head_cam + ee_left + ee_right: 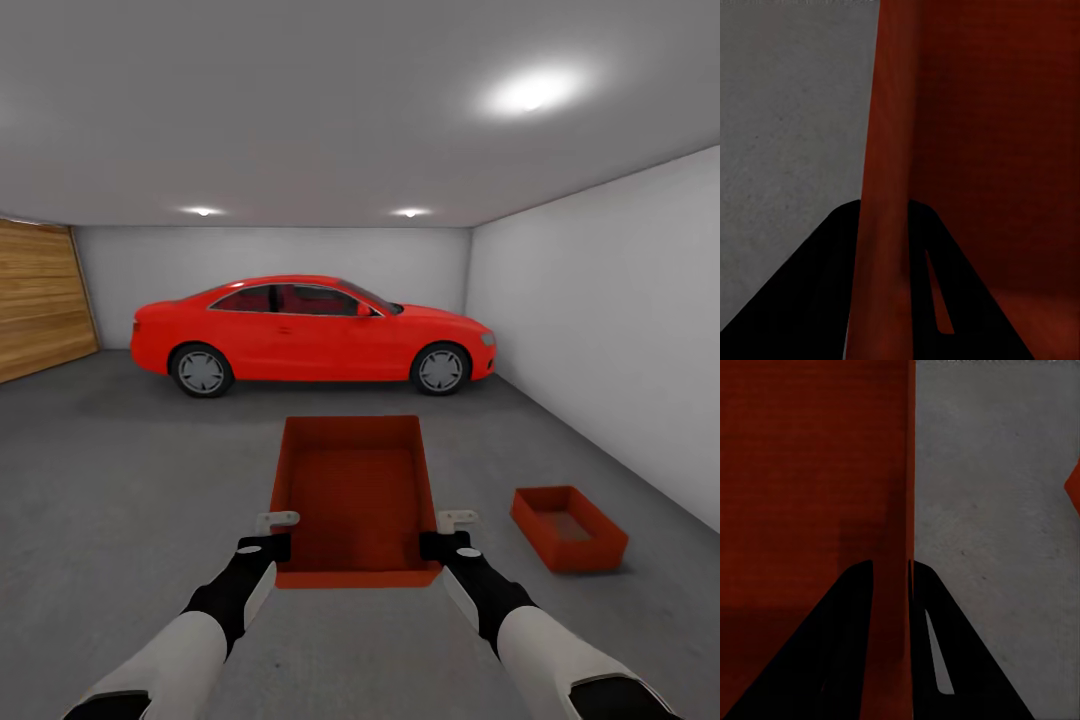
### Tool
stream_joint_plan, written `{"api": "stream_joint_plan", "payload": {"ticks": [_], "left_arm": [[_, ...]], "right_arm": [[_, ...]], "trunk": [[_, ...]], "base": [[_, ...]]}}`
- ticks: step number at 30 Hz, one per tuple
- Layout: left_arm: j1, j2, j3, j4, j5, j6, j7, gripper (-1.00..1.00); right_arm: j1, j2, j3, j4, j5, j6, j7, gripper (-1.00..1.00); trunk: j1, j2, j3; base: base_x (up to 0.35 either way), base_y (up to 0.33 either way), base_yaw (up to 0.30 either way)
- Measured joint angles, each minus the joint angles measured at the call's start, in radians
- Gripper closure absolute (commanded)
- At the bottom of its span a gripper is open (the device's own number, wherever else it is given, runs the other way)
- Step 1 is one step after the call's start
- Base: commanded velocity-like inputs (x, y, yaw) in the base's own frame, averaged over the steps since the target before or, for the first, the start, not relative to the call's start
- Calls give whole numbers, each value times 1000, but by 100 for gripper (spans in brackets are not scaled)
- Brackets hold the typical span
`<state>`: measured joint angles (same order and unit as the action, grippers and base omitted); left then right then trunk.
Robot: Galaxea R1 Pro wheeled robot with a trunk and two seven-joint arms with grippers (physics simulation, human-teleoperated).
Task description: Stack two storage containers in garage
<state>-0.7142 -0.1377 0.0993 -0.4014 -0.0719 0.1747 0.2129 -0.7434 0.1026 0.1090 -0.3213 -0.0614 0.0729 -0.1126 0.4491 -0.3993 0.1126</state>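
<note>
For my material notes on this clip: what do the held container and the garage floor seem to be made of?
The held container looks like thin rigid plastic, matte red-orange: plain flat walls, no grain or shine; each gripper, left and right, pinches a side wall. The floor looks like matte, faintly mottled grey concrete. Being a render, both are guesses.

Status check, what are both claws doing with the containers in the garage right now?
Left claw and right claw each shut on a side wall of the held container. Second container on the floor, ahead-right. Red car beyond; path open.
</note>
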Motion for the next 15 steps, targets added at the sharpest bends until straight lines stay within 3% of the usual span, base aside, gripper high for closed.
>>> {"api": "stream_joint_plan", "payload": {"ticks": [15], "left_arm": [[0,0,1,0,-1,0,-1,100]], "right_arm": [[0,0,0,0,0,0,0,100]], "trunk": [[0,0,0]], "base": [[322,0,0]]}}
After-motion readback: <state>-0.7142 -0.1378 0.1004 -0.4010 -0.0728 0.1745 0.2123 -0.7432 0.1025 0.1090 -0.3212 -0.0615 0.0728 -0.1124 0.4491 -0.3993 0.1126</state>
